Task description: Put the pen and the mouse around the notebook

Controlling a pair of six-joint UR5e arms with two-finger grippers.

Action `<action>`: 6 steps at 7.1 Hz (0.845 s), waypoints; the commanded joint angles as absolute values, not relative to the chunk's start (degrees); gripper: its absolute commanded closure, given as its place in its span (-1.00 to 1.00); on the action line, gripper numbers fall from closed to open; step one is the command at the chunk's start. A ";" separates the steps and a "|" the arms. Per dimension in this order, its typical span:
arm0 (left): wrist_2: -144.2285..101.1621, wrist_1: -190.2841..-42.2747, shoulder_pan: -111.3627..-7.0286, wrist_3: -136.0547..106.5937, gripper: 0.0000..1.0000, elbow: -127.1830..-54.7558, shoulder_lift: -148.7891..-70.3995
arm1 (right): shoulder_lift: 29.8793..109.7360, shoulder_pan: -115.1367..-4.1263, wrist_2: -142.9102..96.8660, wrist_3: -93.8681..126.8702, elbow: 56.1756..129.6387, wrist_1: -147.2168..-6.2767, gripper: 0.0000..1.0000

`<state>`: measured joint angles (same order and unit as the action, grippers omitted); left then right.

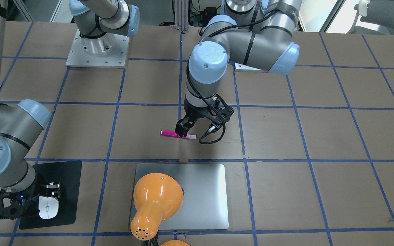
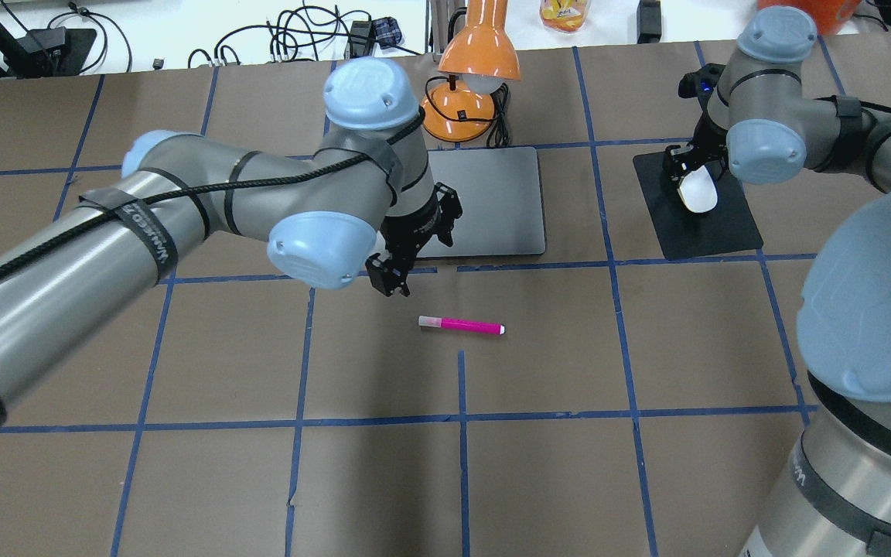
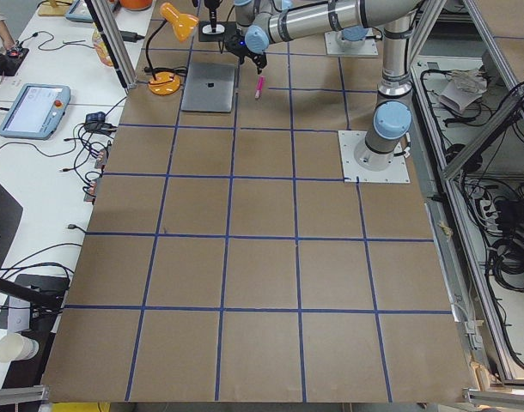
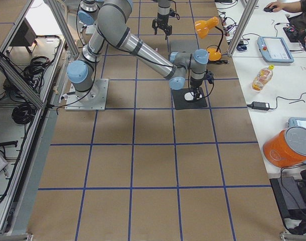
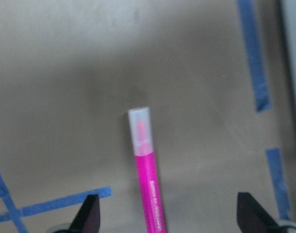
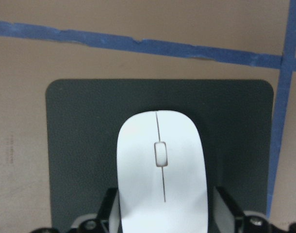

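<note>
The magenta pen (image 2: 461,326) lies flat on the brown table, a little in front of the silver notebook (image 2: 492,201). My left gripper (image 2: 390,280) hangs open just above the pen. In the left wrist view the pen (image 5: 148,184) runs up between the two spread black fingertips (image 5: 92,213), touching neither. The white mouse (image 6: 160,145) rests on a black mat (image 6: 70,145) to the notebook's right. My right gripper (image 6: 162,213) is opening around the mouse's rear end, one finger on each side.
An orange desk lamp (image 2: 476,54) stands behind the notebook, and its shade (image 1: 156,198) hangs over part of the notebook (image 1: 204,191). Blue tape lines grid the table. Cables and a bottle sit beyond the far edge.
</note>
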<state>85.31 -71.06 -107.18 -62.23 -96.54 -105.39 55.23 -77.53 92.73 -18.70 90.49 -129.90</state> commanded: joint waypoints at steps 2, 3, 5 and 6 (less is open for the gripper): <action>89.45 -94.46 -96.54 -13.95 -1.00 -83.79 -96.70 | 56.85 -77.26 92.81 -16.44 89.30 -126.15 -1.00; 89.21 -94.48 -94.15 -5.88 -1.00 -83.15 -95.37 | 59.91 -77.43 92.81 -14.43 88.51 -122.56 -1.00; 89.38 -92.13 -94.30 -5.00 -1.00 -84.45 -93.09 | 69.73 -78.30 92.20 -5.93 89.29 -109.23 -1.00; 89.47 -89.85 -94.31 -4.75 -0.96 -86.46 -91.77 | 74.83 -79.88 92.11 -2.58 89.38 -103.07 -1.00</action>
